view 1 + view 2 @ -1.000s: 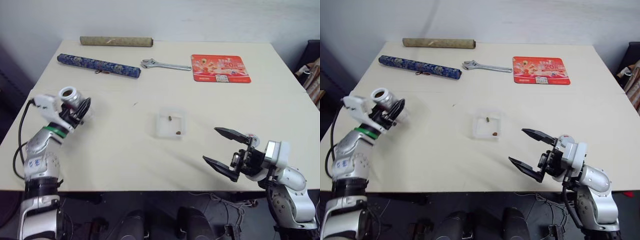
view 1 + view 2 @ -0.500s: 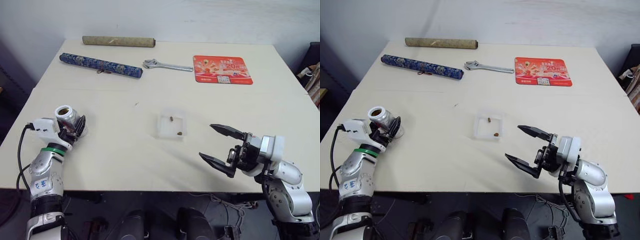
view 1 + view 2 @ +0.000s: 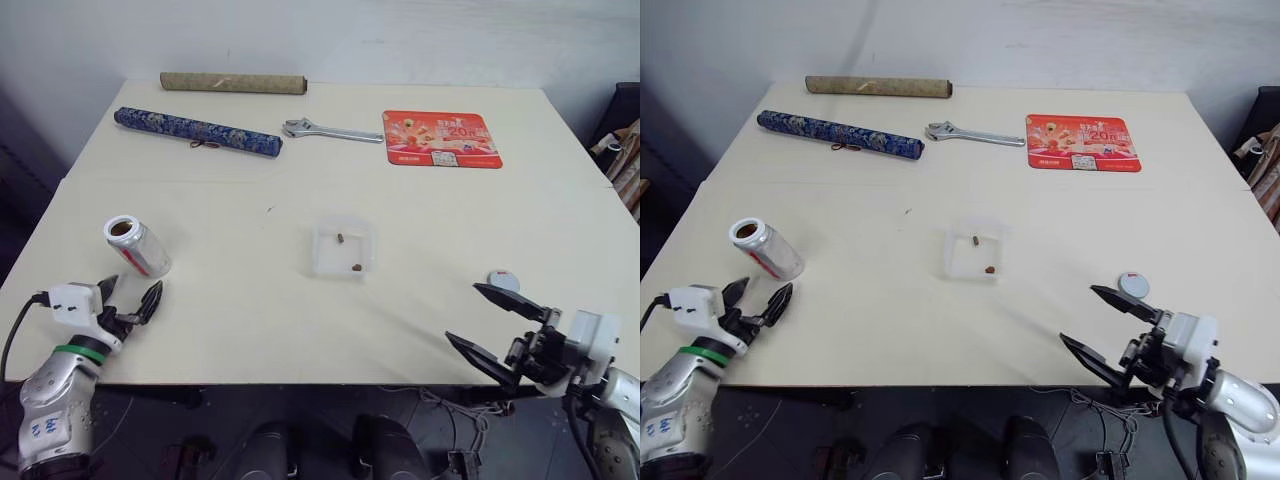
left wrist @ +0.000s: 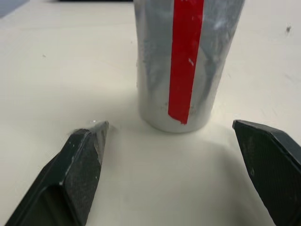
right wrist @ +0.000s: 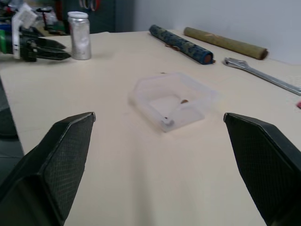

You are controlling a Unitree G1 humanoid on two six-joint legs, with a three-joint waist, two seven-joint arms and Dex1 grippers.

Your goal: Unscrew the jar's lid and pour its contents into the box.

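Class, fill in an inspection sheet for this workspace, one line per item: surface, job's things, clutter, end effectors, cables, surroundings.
Surface: beige table, bare in front.
Job's things: jar upright, uncapped, at the left; lid flat at the right; box mid-table holding two pellets.
Clutter: two scrolls, wrench, red mat along the far edge.
End effectors: left end effector open just short of the jar; right end effector open, empty.
Cables: black cable by the left arm.
Surroundings: white wall behind.
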